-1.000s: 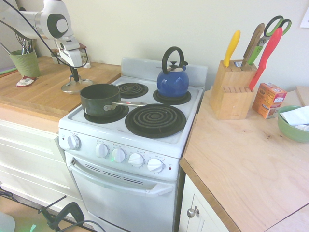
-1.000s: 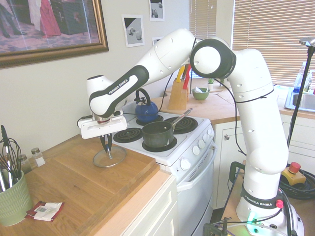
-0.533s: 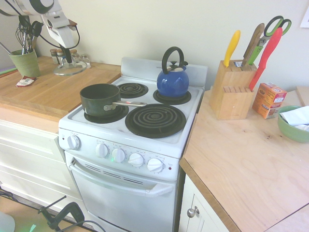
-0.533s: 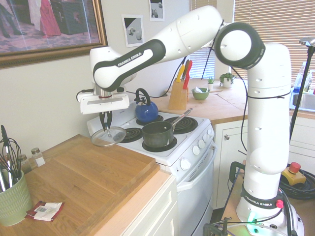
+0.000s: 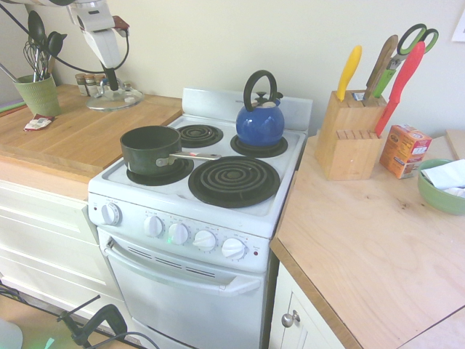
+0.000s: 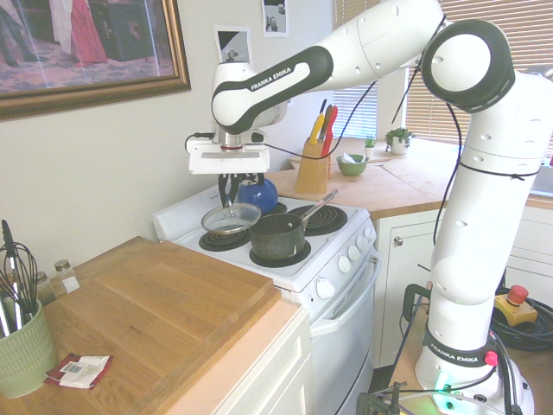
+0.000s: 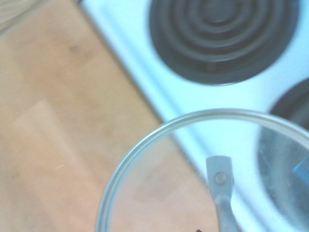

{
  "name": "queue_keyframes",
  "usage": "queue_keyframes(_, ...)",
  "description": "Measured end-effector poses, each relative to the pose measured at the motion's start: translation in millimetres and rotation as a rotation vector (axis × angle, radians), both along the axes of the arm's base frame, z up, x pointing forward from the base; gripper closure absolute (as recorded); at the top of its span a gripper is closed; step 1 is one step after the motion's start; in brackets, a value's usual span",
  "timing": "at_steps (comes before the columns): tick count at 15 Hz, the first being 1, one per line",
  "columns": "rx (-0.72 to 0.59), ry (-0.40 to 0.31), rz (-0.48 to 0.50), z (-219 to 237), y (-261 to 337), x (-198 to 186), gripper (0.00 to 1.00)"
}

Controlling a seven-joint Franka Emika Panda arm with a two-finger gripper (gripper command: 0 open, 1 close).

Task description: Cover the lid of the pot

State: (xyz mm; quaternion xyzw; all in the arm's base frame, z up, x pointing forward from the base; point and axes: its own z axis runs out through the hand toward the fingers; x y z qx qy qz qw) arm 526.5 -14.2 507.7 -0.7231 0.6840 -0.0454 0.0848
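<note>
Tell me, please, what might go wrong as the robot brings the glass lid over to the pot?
The lid hangs from the fingers by its middle only, so it could tilt or swing. The pot stands uncovered with its rim near the lid's, so coming in low might knock it. The kettle sits close behind and could get bumped.
</note>
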Motion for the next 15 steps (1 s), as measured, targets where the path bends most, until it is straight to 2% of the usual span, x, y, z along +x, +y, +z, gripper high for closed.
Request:
queue_keyframes(3, 0.022, 0.004, -0.041, -21.0, -35.1, -8.0, 1.00)
queue_keyframes(8, 0.053, -0.005, -0.092, -28.6, -88.9, -19.5, 1.00)
queue_keyframes(15, 0.062, -0.006, -0.125, -45.4, -116.5, -22.7, 1.00)
